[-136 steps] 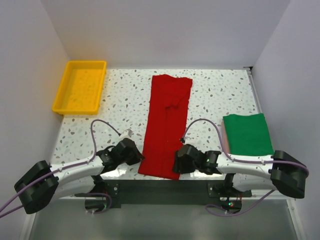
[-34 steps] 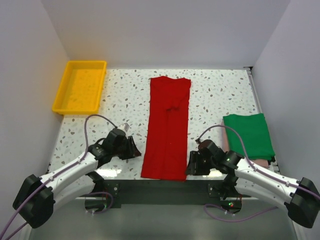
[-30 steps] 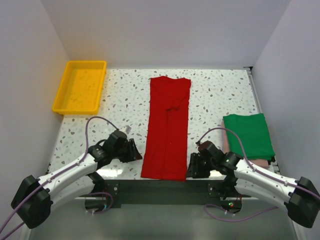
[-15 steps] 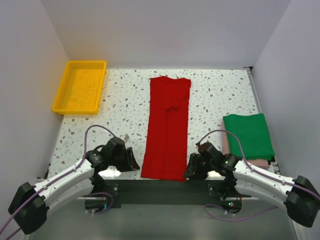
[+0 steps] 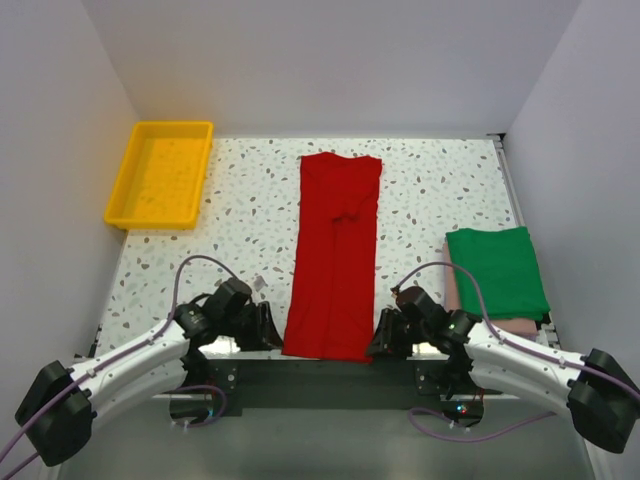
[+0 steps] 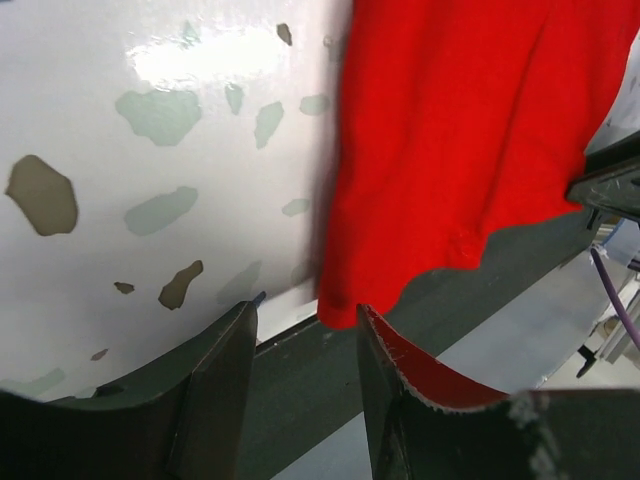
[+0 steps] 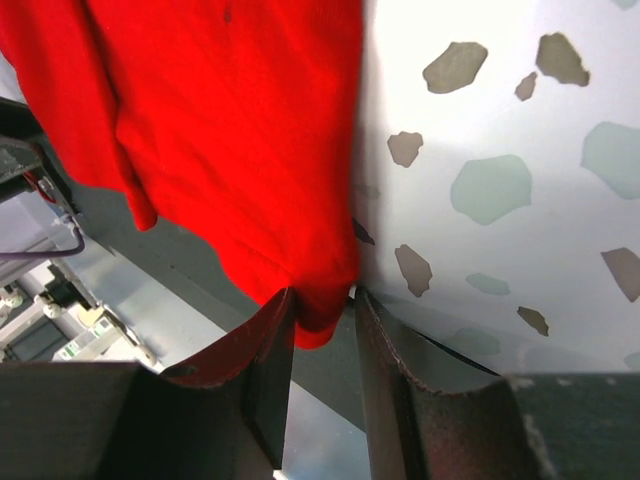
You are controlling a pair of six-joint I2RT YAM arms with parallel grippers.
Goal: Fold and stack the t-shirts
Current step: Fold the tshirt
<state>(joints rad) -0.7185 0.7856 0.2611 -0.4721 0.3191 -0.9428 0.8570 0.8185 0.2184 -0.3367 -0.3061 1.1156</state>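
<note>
The red t-shirt lies as a long narrow strip down the middle of the table, its near hem hanging over the front edge. My left gripper is at the hem's near left corner. In the left wrist view it is open, and the corner of the red cloth lies just inside its right finger. My right gripper is at the near right corner. Its jaws stand narrow but apart around the red corner. The folded green t-shirt rests on the pink t-shirt at the right.
A yellow tray stands at the back left on the speckled table. The dark front edge runs just below both grippers. Purple cables loop off both wrists.
Both grippers have slid toward the front edge and in to the red shirt's near corners. The left jaws have widened and the right jaws have narrowed around the cloth.
</note>
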